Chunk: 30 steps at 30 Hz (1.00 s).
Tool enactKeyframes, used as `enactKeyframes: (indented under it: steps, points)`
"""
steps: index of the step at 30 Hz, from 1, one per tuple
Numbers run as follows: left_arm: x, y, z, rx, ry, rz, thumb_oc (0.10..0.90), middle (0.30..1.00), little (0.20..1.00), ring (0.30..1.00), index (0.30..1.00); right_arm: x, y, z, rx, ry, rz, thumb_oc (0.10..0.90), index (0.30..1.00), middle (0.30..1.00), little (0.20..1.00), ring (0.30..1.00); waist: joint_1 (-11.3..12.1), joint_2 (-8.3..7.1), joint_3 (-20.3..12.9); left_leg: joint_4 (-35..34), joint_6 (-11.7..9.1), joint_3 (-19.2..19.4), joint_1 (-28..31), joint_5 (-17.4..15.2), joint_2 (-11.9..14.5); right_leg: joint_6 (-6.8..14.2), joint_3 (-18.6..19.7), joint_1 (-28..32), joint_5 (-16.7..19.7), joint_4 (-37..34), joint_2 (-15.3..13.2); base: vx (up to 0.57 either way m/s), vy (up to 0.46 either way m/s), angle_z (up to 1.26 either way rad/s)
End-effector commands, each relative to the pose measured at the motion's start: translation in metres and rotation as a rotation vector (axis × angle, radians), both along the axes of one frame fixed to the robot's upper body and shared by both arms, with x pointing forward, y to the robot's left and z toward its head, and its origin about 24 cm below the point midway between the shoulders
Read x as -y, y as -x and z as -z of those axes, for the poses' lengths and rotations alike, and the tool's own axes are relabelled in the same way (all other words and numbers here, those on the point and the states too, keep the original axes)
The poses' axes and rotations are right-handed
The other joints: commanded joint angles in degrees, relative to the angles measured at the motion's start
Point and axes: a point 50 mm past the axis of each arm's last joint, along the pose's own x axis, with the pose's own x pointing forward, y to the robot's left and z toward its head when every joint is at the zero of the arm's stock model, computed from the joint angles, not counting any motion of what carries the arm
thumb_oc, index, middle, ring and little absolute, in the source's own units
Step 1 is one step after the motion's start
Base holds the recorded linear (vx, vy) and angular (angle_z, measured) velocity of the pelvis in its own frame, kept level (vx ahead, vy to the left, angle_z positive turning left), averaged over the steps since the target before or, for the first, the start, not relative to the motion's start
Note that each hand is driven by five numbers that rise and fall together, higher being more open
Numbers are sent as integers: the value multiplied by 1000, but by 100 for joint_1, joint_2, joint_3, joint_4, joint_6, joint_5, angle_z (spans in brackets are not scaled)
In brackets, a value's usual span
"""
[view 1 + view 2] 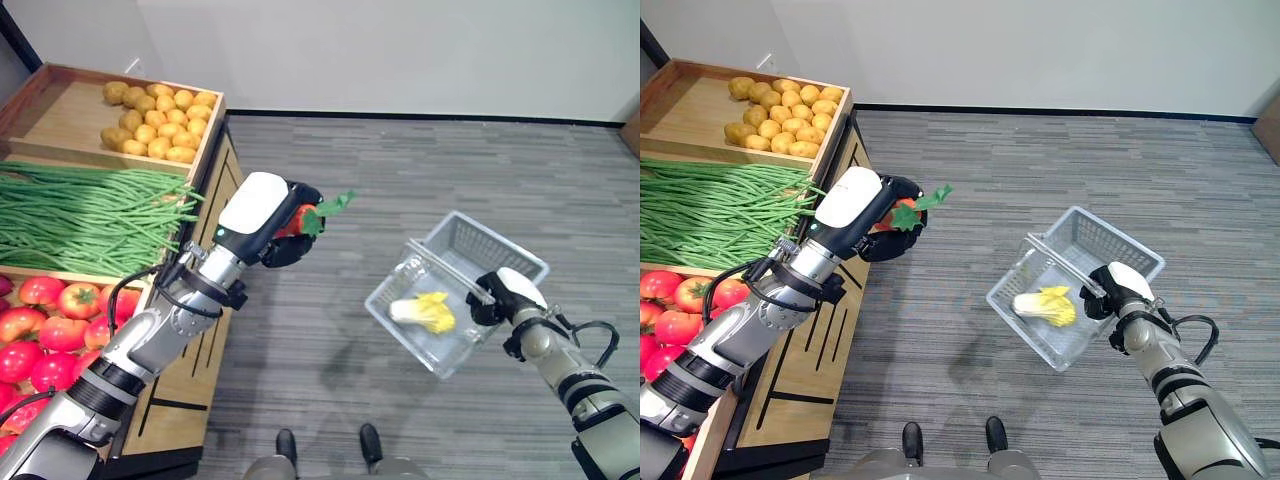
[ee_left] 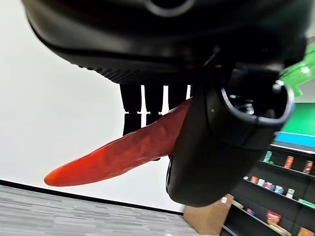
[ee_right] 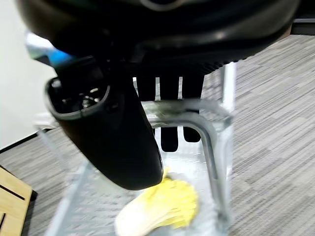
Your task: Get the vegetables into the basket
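Both hands grip: left hand [image 1: 290,235] pinches carrot [image 2: 118,152], right hand [image 1: 495,298] clasps basket [image 1: 480,245] handle.

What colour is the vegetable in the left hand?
Red-orange carrot with a green top, clearest in the left wrist view.

Light is even and bright from overhead, with soft, faint shadows on the grey floor [image 1: 420,160] under the basket [image 1: 455,290] and beside the stand [image 1: 215,190]. The white wall [image 1: 400,50] is evenly lit, without glare. In the wrist views the hands are dark, blurred bulk close up; the cabbage [image 3: 162,209] is out of focus, the carrot [image 2: 113,157] sharper.
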Motion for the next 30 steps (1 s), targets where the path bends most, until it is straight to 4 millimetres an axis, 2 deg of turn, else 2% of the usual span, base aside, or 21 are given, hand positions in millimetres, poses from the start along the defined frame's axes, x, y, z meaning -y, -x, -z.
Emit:
enactKeyframes:
  steps: [1,9,15,21,30]
  points:
    - [32,7,-43,155,90,196,400,300,300,300,300,-25,-51,-82,369,-40,-106,400,300,300,300,300,68,-168,-461,7,-473,-7,88,-128,336,447,-360,-140,153,22,-307,0,0,0]
    - [42,8,-35,97,92,238,400,300,300,300,300,-52,-58,-103,458,-105,-222,400,300,300,300,300,41,-171,-451,7,-460,6,114,-151,345,442,-337,-146,140,32,-305,0,0,0]
    - [51,6,-19,31,53,258,400,300,300,300,300,-87,-58,-125,556,-229,-366,400,300,300,300,300,-34,-168,-436,7,-444,78,186,-181,361,429,-263,-176,126,62,-272,12,0,-2]
    - [57,7,-5,-18,-1,283,400,300,300,300,300,-104,-52,-135,585,-296,-457,400,300,300,300,300,-77,-177,-450,7,-439,127,239,-200,375,425,-218,-177,108,82,-247,15,-1,-7]
    - [63,-2,30,-117,-109,254,400,300,300,300,300,-118,-46,-146,615,-366,-539,400,300,300,300,300,-145,-201,-492,7,-453,233,291,-227,391,437,-136,-196,106,98,-211,7,-2,-4]
